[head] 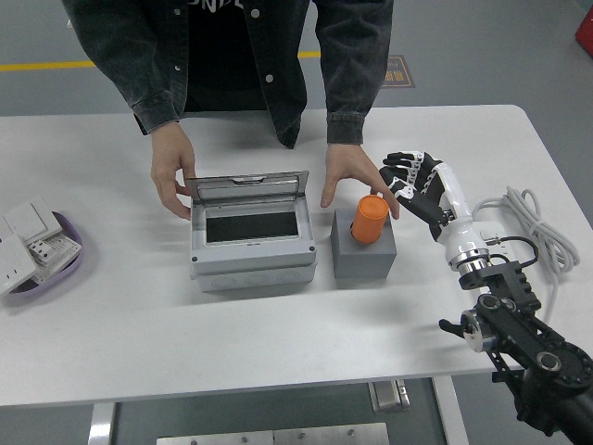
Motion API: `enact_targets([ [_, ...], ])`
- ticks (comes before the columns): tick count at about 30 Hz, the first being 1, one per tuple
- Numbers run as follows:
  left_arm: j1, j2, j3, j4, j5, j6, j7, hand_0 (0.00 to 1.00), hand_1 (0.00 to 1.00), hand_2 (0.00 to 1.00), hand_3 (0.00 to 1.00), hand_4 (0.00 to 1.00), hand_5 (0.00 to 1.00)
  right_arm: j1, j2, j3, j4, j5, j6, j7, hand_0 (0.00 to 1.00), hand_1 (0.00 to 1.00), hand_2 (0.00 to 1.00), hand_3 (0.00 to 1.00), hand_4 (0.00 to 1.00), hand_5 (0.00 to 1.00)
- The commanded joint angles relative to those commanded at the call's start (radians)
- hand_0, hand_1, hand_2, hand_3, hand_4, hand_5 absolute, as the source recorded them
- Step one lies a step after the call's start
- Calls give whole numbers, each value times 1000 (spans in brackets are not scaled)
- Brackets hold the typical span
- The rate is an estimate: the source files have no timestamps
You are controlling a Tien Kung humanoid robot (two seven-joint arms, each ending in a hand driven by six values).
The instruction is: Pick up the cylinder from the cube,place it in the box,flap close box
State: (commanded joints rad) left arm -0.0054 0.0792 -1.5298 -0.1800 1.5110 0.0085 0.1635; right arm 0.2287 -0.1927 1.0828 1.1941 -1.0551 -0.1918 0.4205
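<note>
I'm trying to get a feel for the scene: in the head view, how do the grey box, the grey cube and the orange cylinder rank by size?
Largest to smallest:
1. grey box, clearly the biggest, lid open
2. grey cube
3. orange cylinder, standing on the cube
</note>
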Motion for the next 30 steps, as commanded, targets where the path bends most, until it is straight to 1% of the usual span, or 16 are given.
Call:
enact_targets([
  [1, 0, 0, 0, 0, 0, 0, 0, 590, 610, 607, 627, 644, 171, 3, 1, -4, -6, 1, -1, 2, 710, 633, 616, 577, 818, 280],
  [5, 0, 0, 0, 0, 0, 0, 0, 590, 610, 607, 627, 644, 171, 16, 7, -20, -28, -1, -5, 5, 710, 633, 616, 577, 818, 280],
  [18, -1, -4, 1, 0, -1, 0, 0, 590, 610, 607, 626, 644, 171, 47, 16, -70, -45, -12, -7, 1, 699, 626, 606, 562, 813, 270],
  [19, -1, -4, 0, 0, 0, 0, 0, 590, 610, 607, 626, 644, 172, 52, 16, -77, -48, -14, -6, 0, 699, 625, 601, 561, 813, 258],
  [24, 0, -4, -1, 0, 0, 0, 0, 590, 610, 607, 626, 644, 172, 76, 22, -103, -68, -23, -6, -4, 699, 625, 601, 561, 813, 258],
  [25, 0, -4, -1, 0, 0, 0, -1, 590, 610, 607, 626, 644, 172, 79, 22, -108, -72, -24, -6, -4, 697, 623, 600, 561, 801, 236],
  [30, 3, -6, -6, 0, 3, 1, 0, 590, 610, 607, 626, 644, 172, 91, 26, -135, -87, -32, -5, -7, 697, 623, 600, 561, 801, 236],
])
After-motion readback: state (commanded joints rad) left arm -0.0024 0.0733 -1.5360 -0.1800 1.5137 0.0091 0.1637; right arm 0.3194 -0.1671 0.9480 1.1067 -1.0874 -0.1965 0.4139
